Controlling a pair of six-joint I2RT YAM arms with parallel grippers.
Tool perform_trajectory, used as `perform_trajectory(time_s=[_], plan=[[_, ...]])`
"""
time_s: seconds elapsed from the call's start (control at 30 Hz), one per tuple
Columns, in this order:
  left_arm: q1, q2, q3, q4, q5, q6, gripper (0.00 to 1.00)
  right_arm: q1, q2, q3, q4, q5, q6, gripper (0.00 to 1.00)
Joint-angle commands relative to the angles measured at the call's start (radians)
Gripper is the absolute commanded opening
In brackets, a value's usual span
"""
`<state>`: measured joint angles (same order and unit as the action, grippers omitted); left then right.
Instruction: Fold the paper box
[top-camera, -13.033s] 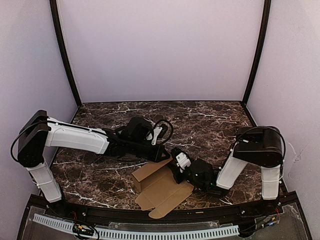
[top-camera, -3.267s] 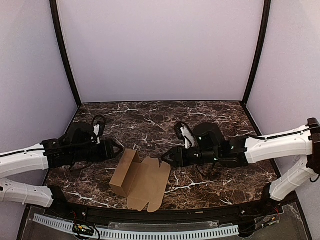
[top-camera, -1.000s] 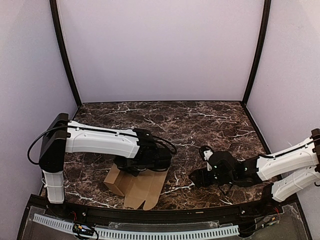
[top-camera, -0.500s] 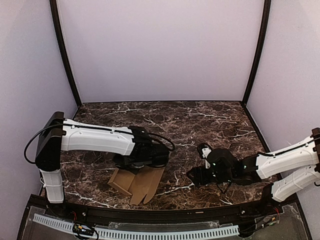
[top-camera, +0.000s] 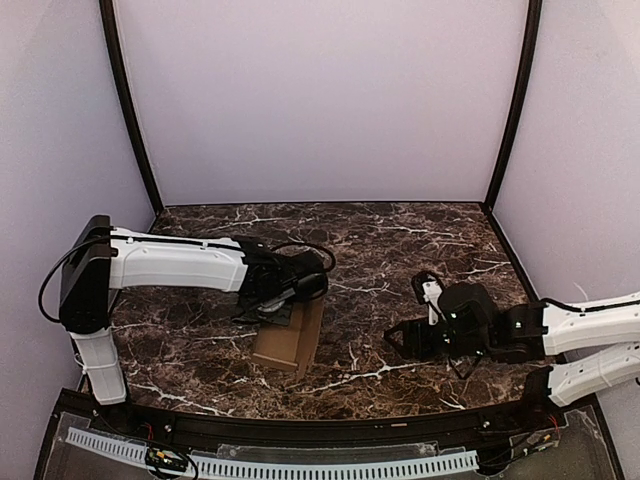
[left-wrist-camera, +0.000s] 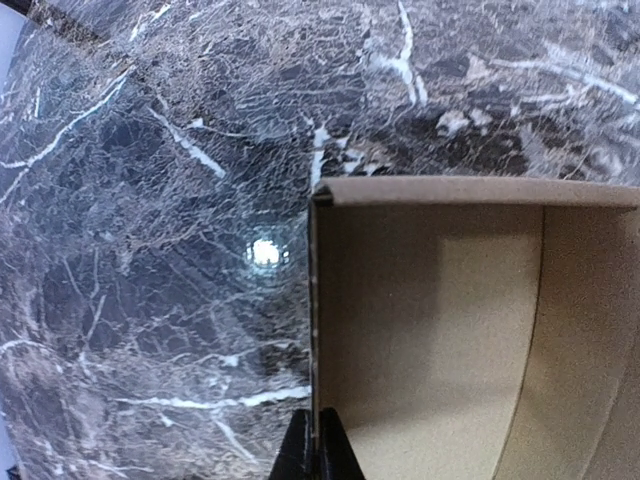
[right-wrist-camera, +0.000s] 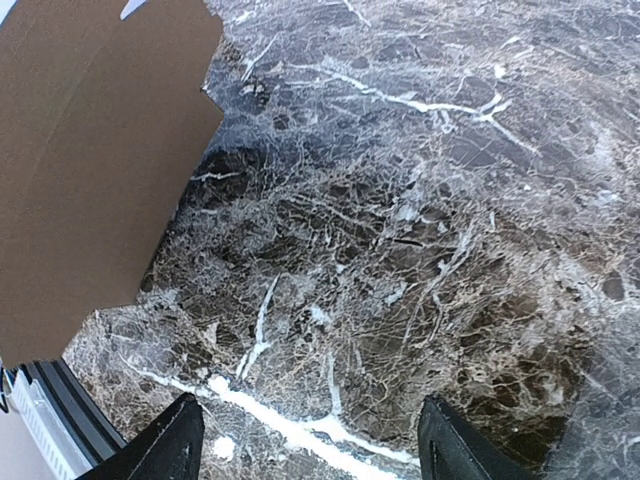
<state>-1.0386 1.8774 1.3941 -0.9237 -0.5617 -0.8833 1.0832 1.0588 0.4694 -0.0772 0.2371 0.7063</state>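
Tan box stands part-erected on the bench, left of centre. We find the left pincer clamped on one wall and the right pincer wide, well apart. We advise bracing the opposite wall before creasing.

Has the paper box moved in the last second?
Yes. The paper box has shifted away from the table's near edge, pinched by the left pincer.

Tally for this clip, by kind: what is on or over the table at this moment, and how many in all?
Paper box: 1
End effectors: 2 (left end effector pinching the box wall, right end effector open over bare marble)
Table: 1
Total: 4
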Motion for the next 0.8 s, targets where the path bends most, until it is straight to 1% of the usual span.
perform_trajectory(time_s=[0.0,0.1,0.2,0.3,0.47,0.7,0.77], plan=[[-0.003,-0.045,-0.011,0.164,0.035,-0.172,0.01,-0.016,-0.048,0.048,-0.089,0.015,-0.016,0.72],[-0.003,-0.034,-0.025,0.271,0.099,-0.219,0.01,-0.018,-0.06,0.059,-0.111,0.016,-0.013,0.72],[-0.004,-0.012,-0.033,0.416,0.168,-0.255,0.01,-0.022,-0.066,0.063,-0.131,0.022,-0.008,0.72],[-0.003,0.02,-0.046,0.521,0.198,-0.301,0.01,-0.025,-0.074,0.065,-0.159,0.031,-0.001,0.72],[-0.004,0.062,-0.076,0.663,0.235,-0.441,0.01,-0.032,-0.095,0.068,-0.2,0.048,0.01,0.73],[-0.004,0.119,-0.081,0.706,0.268,-0.535,0.14,-0.036,-0.101,0.053,-0.223,0.054,0.034,0.73],[-0.003,0.124,-0.083,0.714,0.273,-0.54,0.16,-0.037,-0.105,0.05,-0.225,0.056,0.038,0.73]])
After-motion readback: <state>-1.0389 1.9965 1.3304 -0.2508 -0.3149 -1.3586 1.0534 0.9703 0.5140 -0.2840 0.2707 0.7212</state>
